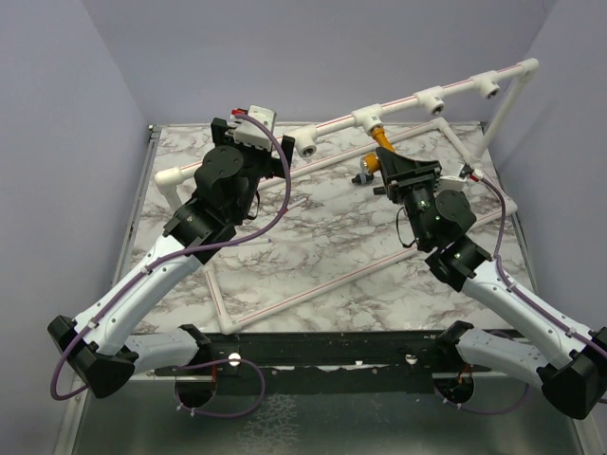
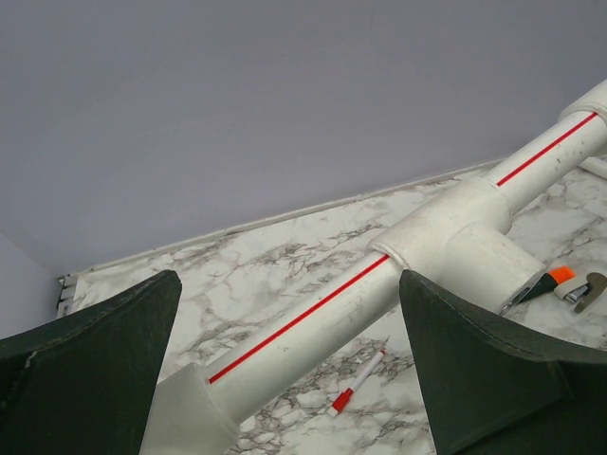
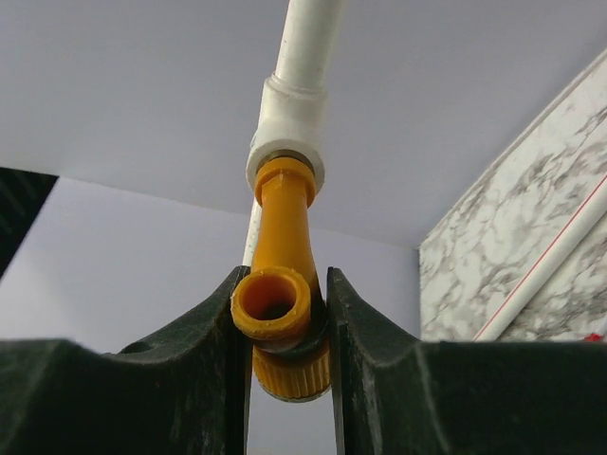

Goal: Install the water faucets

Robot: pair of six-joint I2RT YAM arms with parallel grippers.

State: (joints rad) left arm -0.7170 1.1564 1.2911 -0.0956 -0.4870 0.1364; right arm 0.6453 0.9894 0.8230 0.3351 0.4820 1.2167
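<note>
At tee socket [image 3: 287, 118]: one faucet [image 3: 282, 213] clenched in right pincer [image 3: 284, 281]; left pincer [image 2: 286, 284] released, straddling pipe [image 2: 545, 156].

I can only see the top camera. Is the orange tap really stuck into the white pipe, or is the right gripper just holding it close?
Observer: The right wrist view shows the right gripper shut on the orange faucet, whose hex collar sits against the white tee socket.
Operator: Cool! Which way is its open end pointing?
Observer: Its round open end faces the wrist camera.
Operator: Is the left gripper grabbing anything?
Observer: No. The left gripper is open, gripping nothing; the red-striped pipe shows between its fingers.
</note>
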